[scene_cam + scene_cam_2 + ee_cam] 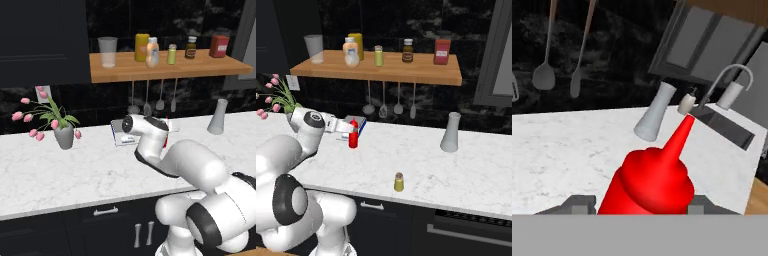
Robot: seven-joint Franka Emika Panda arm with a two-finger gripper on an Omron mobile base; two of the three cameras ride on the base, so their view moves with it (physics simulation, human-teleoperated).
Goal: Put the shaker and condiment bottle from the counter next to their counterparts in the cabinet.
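From my remote station, I see the counter stretching white and veined under the open wooden cabinet, and I judge the first pick to be in hand: the condiment bottle stands upright on the marble with the gripper set around its upper body. In the hand view the red bottle sits square between the two dark fingertips, one at each flank, so I read the jaws as drawn in against the bottle's sides, a pinch that looks made or very nearly made, with the base not yet off the worktop as far as I can tell. The next move, in my judgement, calls for a straight lift, then a carry up toward twelve o'clock to the shelf, to set the bottle down by the yellow bottle, without knocking the pale bottle just in front of it. The shaker waits near the counter's front edge, at about four o'clock from the gripper and well apart from it; its twin stands on the shelf. The right base view gives me the shaker on the marble and the grip itself, whereas in the left base view the arm covers most of the bottle. The hand view adds a tap at two o'clock.
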